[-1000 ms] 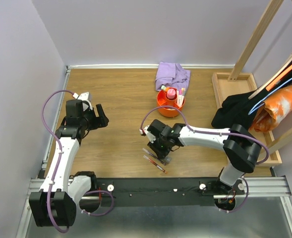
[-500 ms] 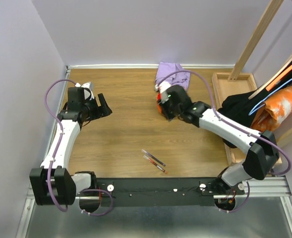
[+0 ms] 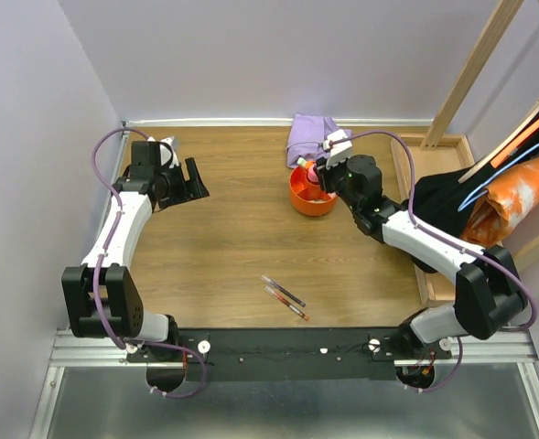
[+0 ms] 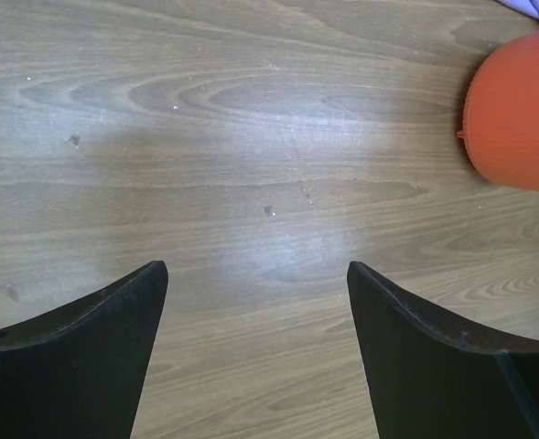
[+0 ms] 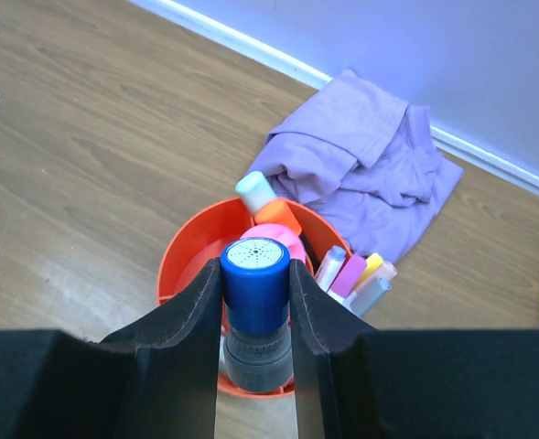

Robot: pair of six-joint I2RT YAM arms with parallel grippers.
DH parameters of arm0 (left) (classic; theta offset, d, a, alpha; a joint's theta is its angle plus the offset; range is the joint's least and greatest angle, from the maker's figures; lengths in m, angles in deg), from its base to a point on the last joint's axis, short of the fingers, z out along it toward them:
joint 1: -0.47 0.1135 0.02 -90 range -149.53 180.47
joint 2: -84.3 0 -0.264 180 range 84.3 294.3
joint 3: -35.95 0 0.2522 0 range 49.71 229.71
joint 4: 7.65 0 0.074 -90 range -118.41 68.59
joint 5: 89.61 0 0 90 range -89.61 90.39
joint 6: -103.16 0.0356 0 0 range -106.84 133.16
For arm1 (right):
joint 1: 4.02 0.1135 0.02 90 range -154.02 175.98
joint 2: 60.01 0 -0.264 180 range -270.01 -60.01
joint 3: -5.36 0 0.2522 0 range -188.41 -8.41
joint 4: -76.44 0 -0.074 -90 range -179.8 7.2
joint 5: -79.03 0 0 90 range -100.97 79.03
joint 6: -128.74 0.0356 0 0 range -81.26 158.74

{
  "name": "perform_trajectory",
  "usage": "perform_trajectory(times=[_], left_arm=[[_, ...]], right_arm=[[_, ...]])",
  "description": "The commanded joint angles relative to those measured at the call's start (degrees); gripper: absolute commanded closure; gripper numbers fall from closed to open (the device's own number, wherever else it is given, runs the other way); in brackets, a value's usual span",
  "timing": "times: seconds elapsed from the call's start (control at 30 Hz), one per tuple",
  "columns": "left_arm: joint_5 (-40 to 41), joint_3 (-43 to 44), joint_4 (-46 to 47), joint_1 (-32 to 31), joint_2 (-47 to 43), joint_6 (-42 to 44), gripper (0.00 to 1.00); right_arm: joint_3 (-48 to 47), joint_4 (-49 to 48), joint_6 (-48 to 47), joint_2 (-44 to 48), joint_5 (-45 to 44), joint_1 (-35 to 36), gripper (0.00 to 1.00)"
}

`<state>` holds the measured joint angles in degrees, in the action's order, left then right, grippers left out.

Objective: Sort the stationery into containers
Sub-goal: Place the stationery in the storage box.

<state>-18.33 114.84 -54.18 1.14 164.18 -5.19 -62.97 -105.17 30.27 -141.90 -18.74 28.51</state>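
R gripper [image 5: 254,302] clamped on stubby blue-topped grey cylinder [image 5: 255,261], above round orange plastic cup [image 3: 307,207] by far edge of wooden table [image 3: 214,238]. Cup partly full. L gripper [image 4: 255,274] wide, empty. To do: two thin pens (one red, one dark), near edge, mid.

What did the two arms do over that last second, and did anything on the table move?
The right gripper swung from the pens near the front edge to the far side. It now grips a blue-topped cylinder above the orange cup. The left gripper, open and empty, drifted slightly toward the far side. The two pens, the cup and the lilac cloth stayed put.
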Motion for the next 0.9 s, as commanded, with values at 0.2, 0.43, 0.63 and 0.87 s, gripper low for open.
perform_trajectory(times=[0.2, 0.43, 0.63, 0.87], left_arm=[[1.0, 3.3, -1.6, -0.1, 3.4, 3.5, 0.12], [1.6, 4.2, -1.8, -0.1, 5.0, 3.8, 0.12], [2.1, 4.8, -1.7, -0.1, 6.0, 4.4, 0.12], [2.5, 4.7, -2.3, -0.1, 6.1, 5.3, 0.12]], right_arm=[[4.1, -10.9, 1.2, -3.0, 6.7, -2.1, 0.99], [4.8, -9.3, 3.0, -4.4, 8.9, -2.2, 1.00], [5.5, -10.2, 3.9, -6.2, 9.4, -2.2, 1.00], [6.9, -16.3, 3.9, -8.7, 10.0, -2.2, 1.00]])
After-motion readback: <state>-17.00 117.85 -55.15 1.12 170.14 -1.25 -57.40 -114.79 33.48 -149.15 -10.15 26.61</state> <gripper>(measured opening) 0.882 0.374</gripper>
